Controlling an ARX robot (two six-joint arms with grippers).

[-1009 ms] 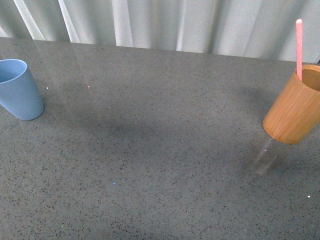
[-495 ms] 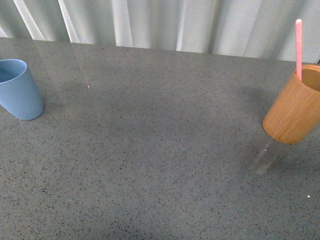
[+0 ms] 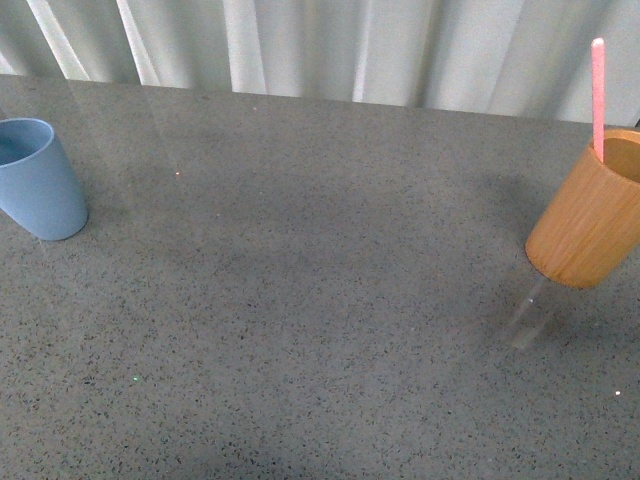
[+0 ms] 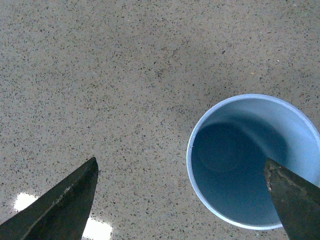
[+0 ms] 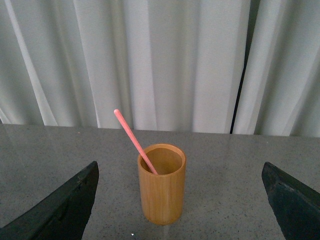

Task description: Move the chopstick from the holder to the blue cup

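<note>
The orange-brown wooden holder (image 3: 588, 212) stands at the table's right edge with one pink chopstick (image 3: 598, 95) leaning out of it. In the right wrist view the holder (image 5: 162, 184) and chopstick (image 5: 134, 139) sit ahead of my right gripper (image 5: 180, 200), which is open and apart from them. The light blue cup (image 3: 38, 178) stands upright at the far left. My left gripper (image 4: 182, 197) hangs open above the cup (image 4: 250, 160), looking down into its empty inside, one finger over the rim. Neither arm shows in the front view.
A speckled grey table (image 3: 320, 300) carries both containers, with a wide bare stretch between them. White curtains (image 3: 330, 45) hang along the table's far edge.
</note>
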